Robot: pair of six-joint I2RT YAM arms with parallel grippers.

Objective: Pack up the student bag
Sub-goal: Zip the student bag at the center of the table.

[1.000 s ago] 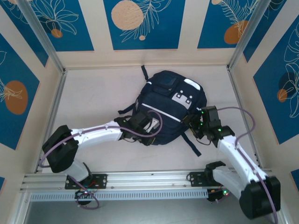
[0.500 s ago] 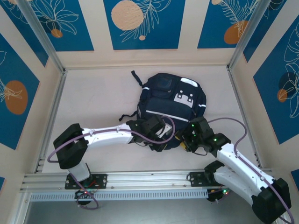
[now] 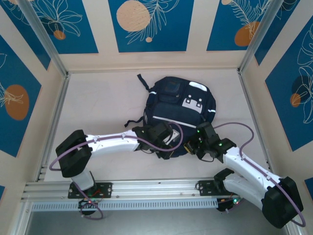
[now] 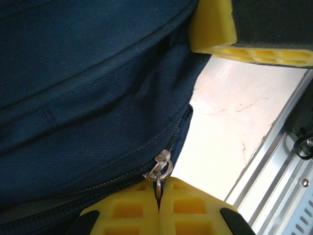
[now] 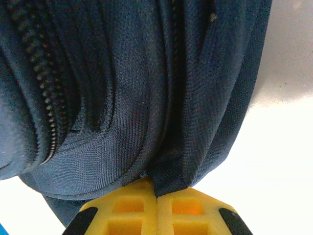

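Your left fingers [image 4: 122,211], ribbed yellow, pinch the bag's [image 3: 178,113] metal zip pull [image 4: 161,169]. Your right fingers [image 5: 122,208] clamp a fold of its coarse navy weave, just above the pale tabletop [image 3: 98,107].

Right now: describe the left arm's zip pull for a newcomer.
Find the navy student bag. Follow its zip to the left gripper. The zip pull is the silver ring and tab nipped in the shut yellow jaws, the only metal against the fabric.
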